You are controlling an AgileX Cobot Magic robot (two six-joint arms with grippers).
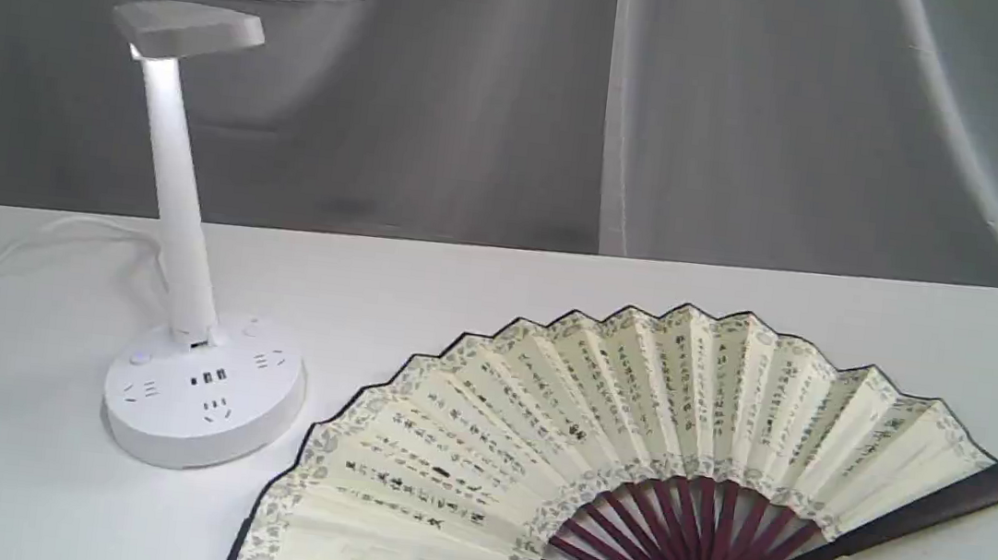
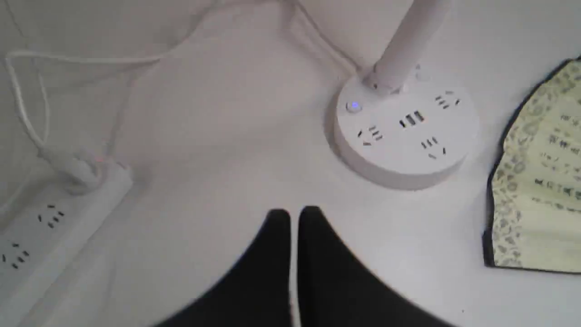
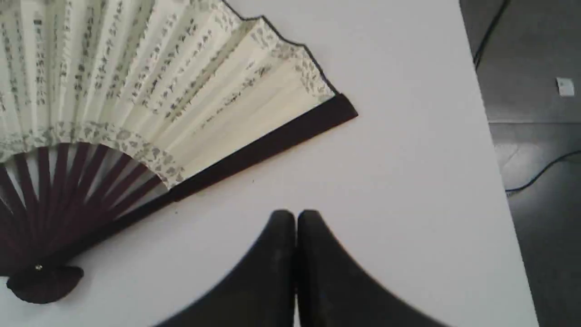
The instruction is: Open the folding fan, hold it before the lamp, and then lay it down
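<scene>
The folding fan [image 1: 621,441] lies spread open and flat on the white table [image 1: 500,266], right of the lamp [image 1: 183,284], cream leaf up, dark guards at both ends. The lamp is lit, its flat head over its round socket base [image 2: 406,129]. Neither gripper shows in the exterior view. My left gripper [image 2: 295,218] is shut and empty above bare table, near the lamp base, with the fan's edge [image 2: 540,181] off to one side. Shut and empty too, my right gripper [image 3: 295,218] hovers over bare table beside the fan's outer guard [image 3: 268,145] and ribs.
A white power strip [image 2: 50,231] with a plugged-in white cord [image 2: 27,113] lies on the table left of the lamp. The table's right edge [image 3: 494,150] drops to a dark floor with cables. A grey cloth backdrop hangs behind the table.
</scene>
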